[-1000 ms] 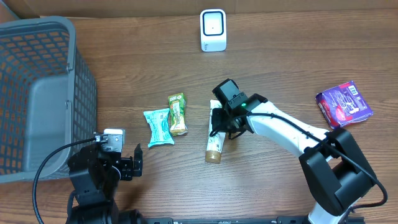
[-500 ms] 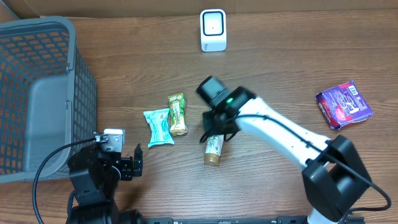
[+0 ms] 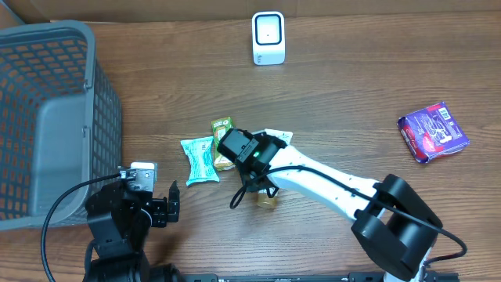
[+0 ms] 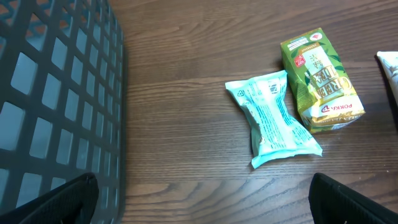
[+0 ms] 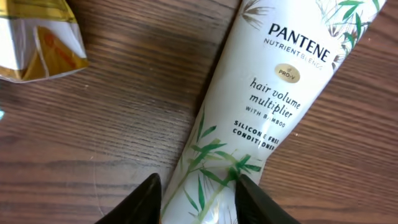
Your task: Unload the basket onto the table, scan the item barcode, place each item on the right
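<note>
The right gripper point(image 5: 199, 202) was set partly open astride the conditioner tube point(image 5: 273, 99), which lay flat on the table point(image 3: 352, 78); a firm hold could not be confirmed. Slippage was judged likely if the tapered, glossy tube were lifted thus. The right arm point(image 3: 329, 184) was stretched low and leftward, well apart from the scanner point(image 3: 268, 37).

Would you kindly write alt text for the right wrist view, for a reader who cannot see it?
A white conditioner tube lies slantwise on the wooden table, its lower part between the fingers of the right gripper. A yellow packet corner shows at top left.
</note>
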Available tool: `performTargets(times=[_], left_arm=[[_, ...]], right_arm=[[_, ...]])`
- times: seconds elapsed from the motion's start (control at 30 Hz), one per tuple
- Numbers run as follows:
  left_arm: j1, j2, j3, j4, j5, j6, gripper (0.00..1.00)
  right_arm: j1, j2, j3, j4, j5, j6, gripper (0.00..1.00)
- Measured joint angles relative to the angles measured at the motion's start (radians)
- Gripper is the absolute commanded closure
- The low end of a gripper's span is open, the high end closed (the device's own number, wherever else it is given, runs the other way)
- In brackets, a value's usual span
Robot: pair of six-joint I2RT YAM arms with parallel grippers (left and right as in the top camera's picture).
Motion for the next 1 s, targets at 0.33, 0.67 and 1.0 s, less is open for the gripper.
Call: performTargets(times=[0.33, 0.67, 1.0], left_arm=[[0.0, 0.0, 0.0, 0.0, 0.0, 0.0, 0.0], [0.0, 0.0, 0.0, 0.0, 0.0, 0.0, 0.0], [0.0, 0.0, 0.0, 0.0, 0.0, 0.0, 0.0]], right_arm=[[0.013, 0.019, 0.002, 0.011, 0.037, 0.007, 0.63], [0.012, 0.086, 0.048, -0.033, 0.055, 0.003, 0.63], [0.012, 0.094, 0.048, -0.052, 0.113, 0.0, 0.62]])
